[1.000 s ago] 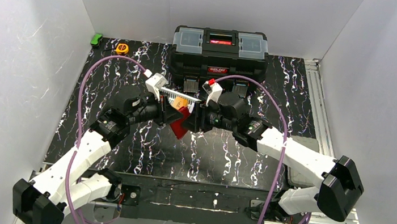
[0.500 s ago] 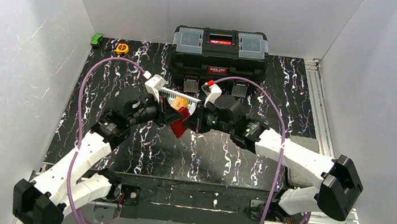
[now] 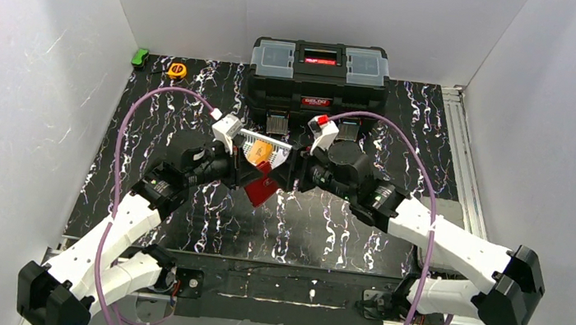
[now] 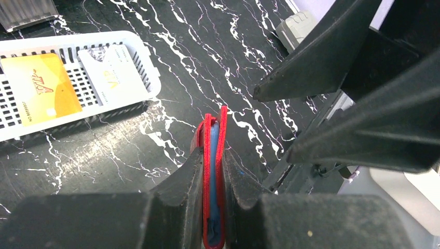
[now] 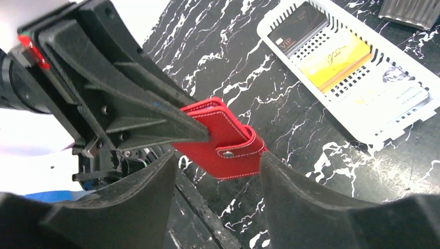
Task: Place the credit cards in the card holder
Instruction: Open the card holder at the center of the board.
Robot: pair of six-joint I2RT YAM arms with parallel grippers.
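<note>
Under everything, bench [image 3: 326,233]: we note a black surface with white veining; every item below stands on it or hangs over it.
Toolbox [image 3: 318,73]: black, lid down, centred at the far edge of the bench.
Left claw [image 4: 212,179]: clenched on the card holder; its two fingers press the red leaves together from either side.
Right claw [image 5: 218,161]: released; its jaws stand apart and face the left claw. In the right wrist view the snap end of the card holder shows between them. We cannot tell whether either finger touches the leather.
Basket [image 4: 150,78]: white mesh, lying on the bench just in front of the toolbox, beyond both claws.
Card holder [image 5: 223,137]: red, folded, held edge-up between the two claws near the bench centre, in front of the basket.
Light blue card [image 4: 212,150]: seated between the red leaves; only its edge shows.
Orange card [image 4: 39,88]: flat in the basket, between the other two.
Pale card [image 4: 111,72]: flat in the basket, beside the orange card.
Black card [image 5: 301,31]: flat in the basket, on the orange card's other side.
Green object [image 3: 140,56]: far left corner of the bench.
Yellow round object [image 3: 177,70]: just beside the green object.
</note>
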